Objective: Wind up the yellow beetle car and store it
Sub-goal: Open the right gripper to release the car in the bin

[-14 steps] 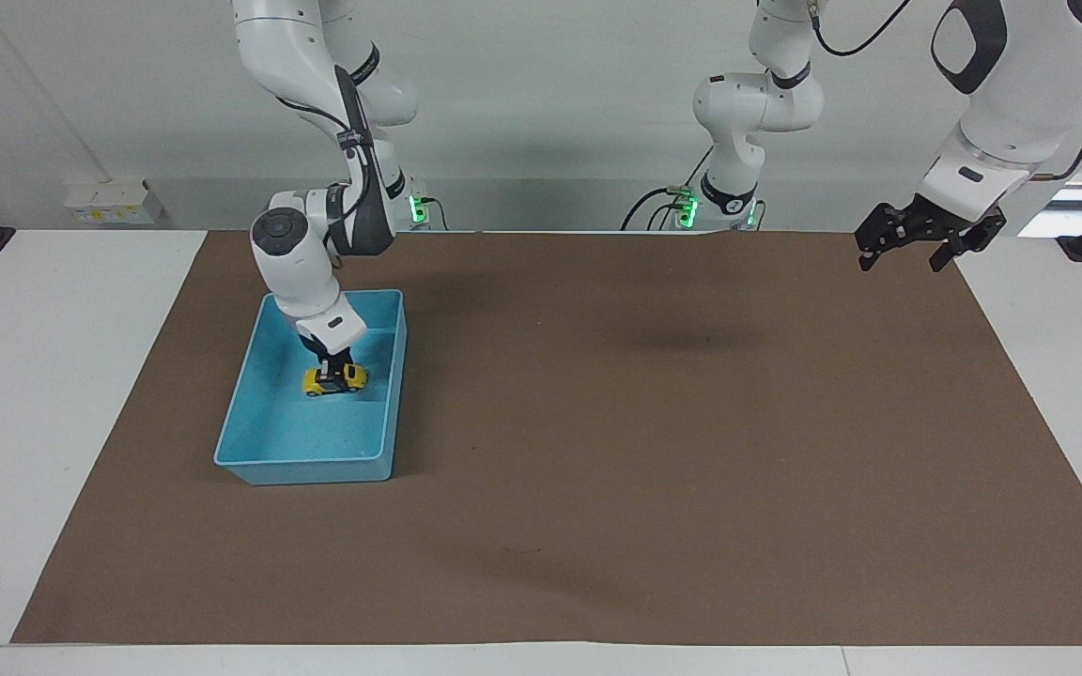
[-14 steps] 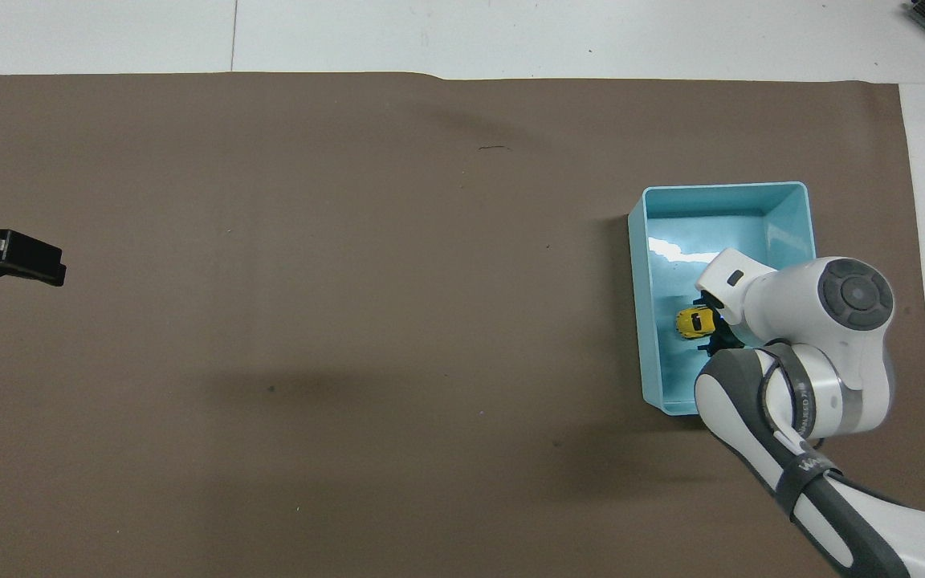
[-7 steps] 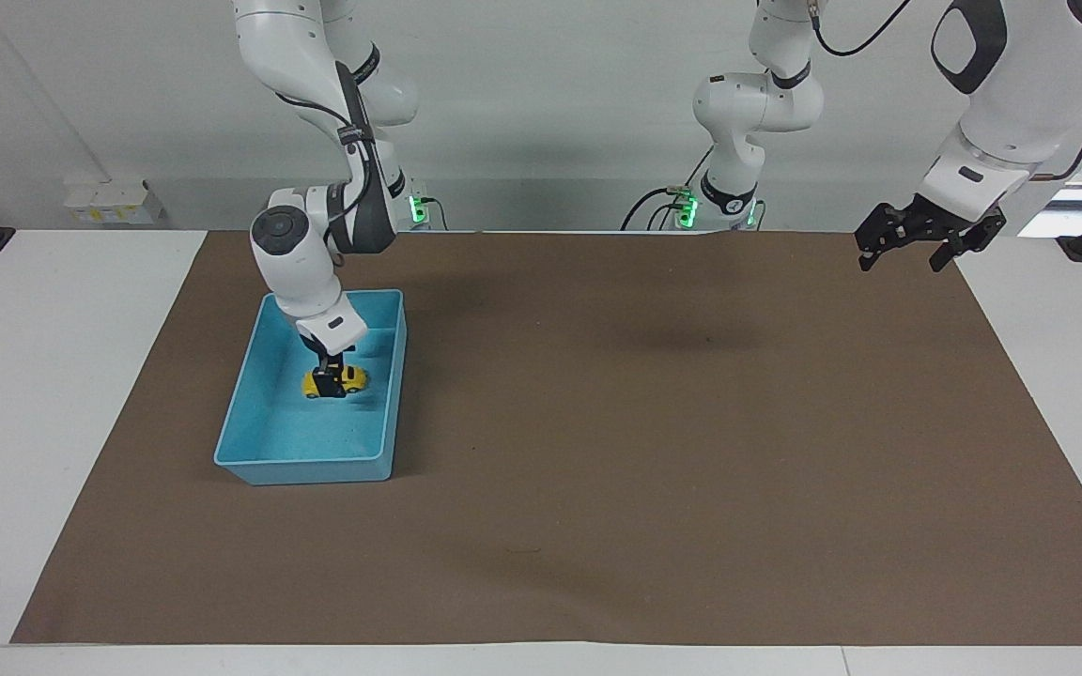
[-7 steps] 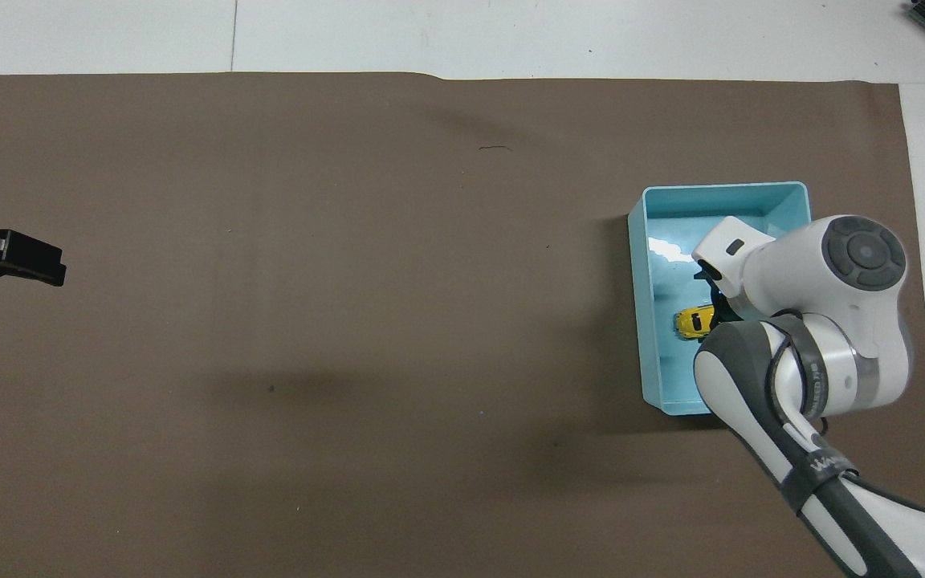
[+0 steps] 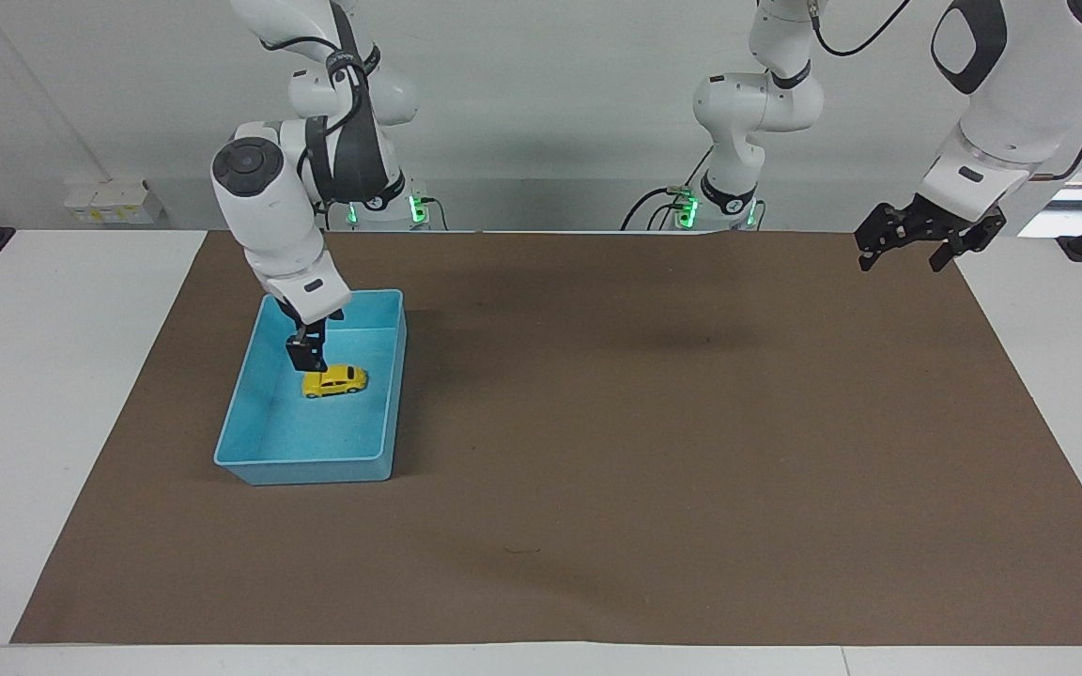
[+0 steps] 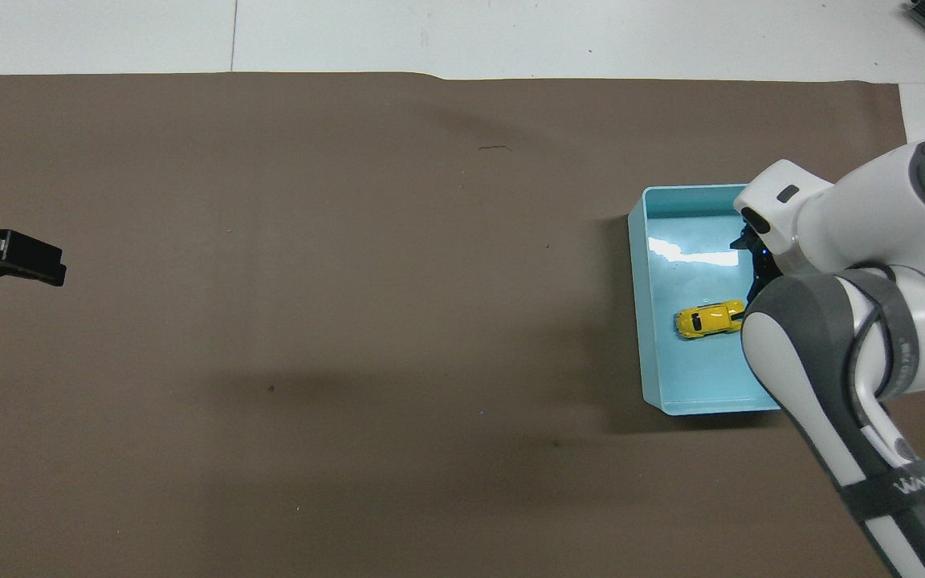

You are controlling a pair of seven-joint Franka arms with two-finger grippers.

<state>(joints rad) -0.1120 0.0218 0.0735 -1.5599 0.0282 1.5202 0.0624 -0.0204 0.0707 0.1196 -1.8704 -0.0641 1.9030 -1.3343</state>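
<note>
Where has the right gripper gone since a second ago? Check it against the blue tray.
Yes. The right gripper has risen off the yellow beetle car, which stays on the floor of the blue tray.

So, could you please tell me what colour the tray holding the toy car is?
Light blue tray; the overhead view shows it best.

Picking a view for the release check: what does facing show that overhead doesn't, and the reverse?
Facing only: the right gripper is up clear of the yellow beetle car, open; both arm bases; the left gripper whole, open, waiting over the mat's edge.
Overhead only: the car from straight above; the left gripper there is only a tip.
Both: the car on its wheels in the light-blue tray, on the brown mat.
</note>
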